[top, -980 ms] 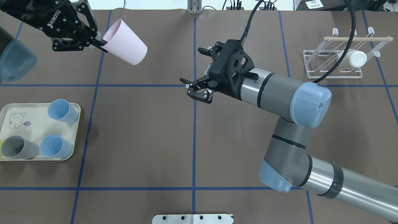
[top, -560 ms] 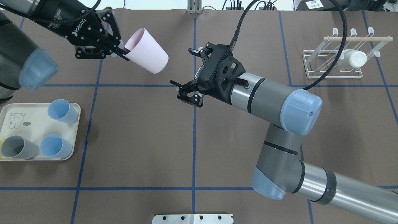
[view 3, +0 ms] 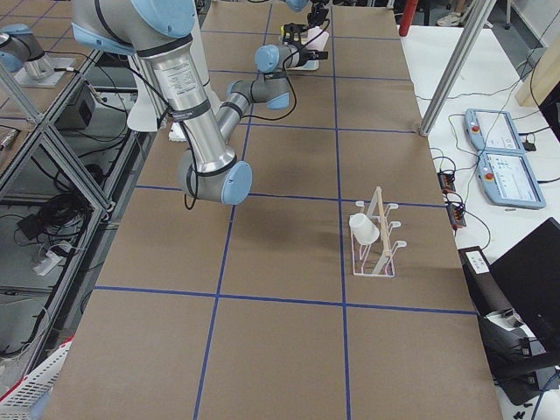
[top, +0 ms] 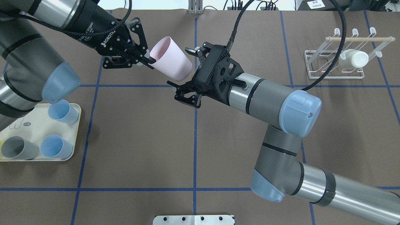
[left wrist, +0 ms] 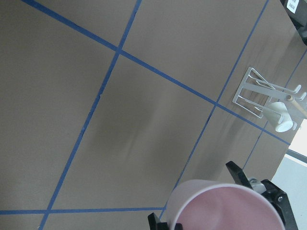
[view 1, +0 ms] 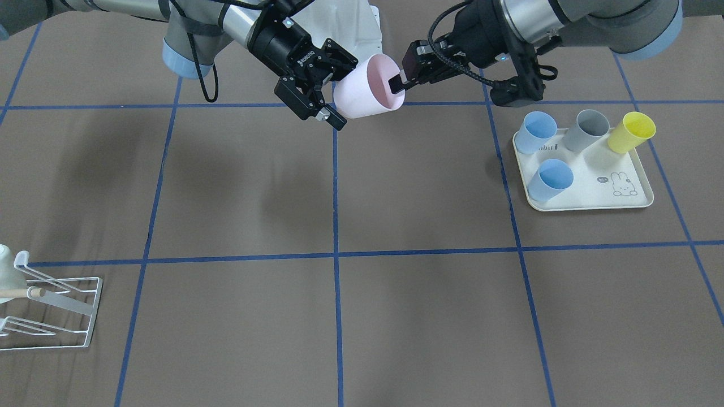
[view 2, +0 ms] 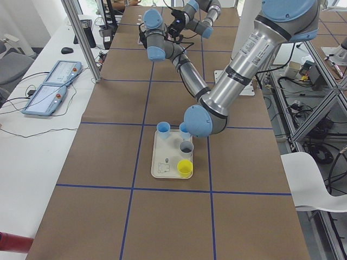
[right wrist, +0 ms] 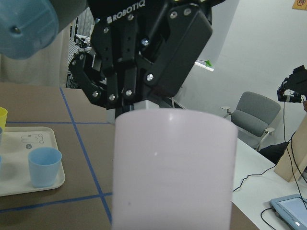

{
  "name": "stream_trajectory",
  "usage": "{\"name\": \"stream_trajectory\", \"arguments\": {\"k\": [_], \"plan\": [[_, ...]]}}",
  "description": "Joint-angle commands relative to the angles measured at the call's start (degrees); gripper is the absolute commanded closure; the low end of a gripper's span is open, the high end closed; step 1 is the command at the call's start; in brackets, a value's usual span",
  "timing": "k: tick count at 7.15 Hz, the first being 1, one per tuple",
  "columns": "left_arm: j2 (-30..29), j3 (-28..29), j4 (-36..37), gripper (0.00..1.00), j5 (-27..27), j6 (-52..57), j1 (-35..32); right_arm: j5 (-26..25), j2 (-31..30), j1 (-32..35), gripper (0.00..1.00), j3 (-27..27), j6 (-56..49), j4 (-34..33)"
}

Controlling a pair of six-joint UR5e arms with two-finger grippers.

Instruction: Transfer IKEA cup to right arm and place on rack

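Note:
A pale pink IKEA cup (top: 172, 61) hangs tilted above the table, its mouth towards my left arm. My left gripper (top: 149, 61) is shut on the cup's rim, as the front view also shows with the left gripper (view 1: 397, 85) on the cup (view 1: 362, 90). My right gripper (top: 178, 66) is open, its fingers spread on either side of the cup's base end, and I cannot tell if they touch it. The cup (right wrist: 175, 167) fills the lower middle of the right wrist view. The white wire rack (top: 336, 77) stands at the far right.
A white mug (top: 354, 59) hangs on the rack under the wooden dowel (top: 359, 38). A cream tray (top: 34, 131) at the near left holds blue and grey cups, and a yellow cup (view 1: 630, 131) shows in the front view. Blue tape lines cross the brown table.
My left arm has carried the cup rightward towards the table's middle. My right gripper has moved left to meet it, so the cup's base now lies between its open fingers.

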Motion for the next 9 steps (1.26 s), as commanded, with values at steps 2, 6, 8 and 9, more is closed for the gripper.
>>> {"name": "stream_trajectory", "arguments": {"k": [2,6,8,9], "plan": [[-0.22,0.17,0.08,1.00,0.23,0.05,0.71,-0.01,-0.04,0.08,0.10,0.15,-0.28,-0.04],[-0.22,0.18,0.00,1.00,0.23,0.06,0.71,-2.98,-0.30,-0.61,0.41,0.42,-1.42,-0.04],[-0.83,0.35,0.00,0.16,0.75,0.14,0.80,-4.05,-0.83,-1.32,0.45,0.42,-1.51,-0.13],[-1.62,0.26,0.00,0.00,1.62,0.23,0.80,-4.05,-0.83,-1.41,0.46,0.42,-1.51,-0.13]]}}
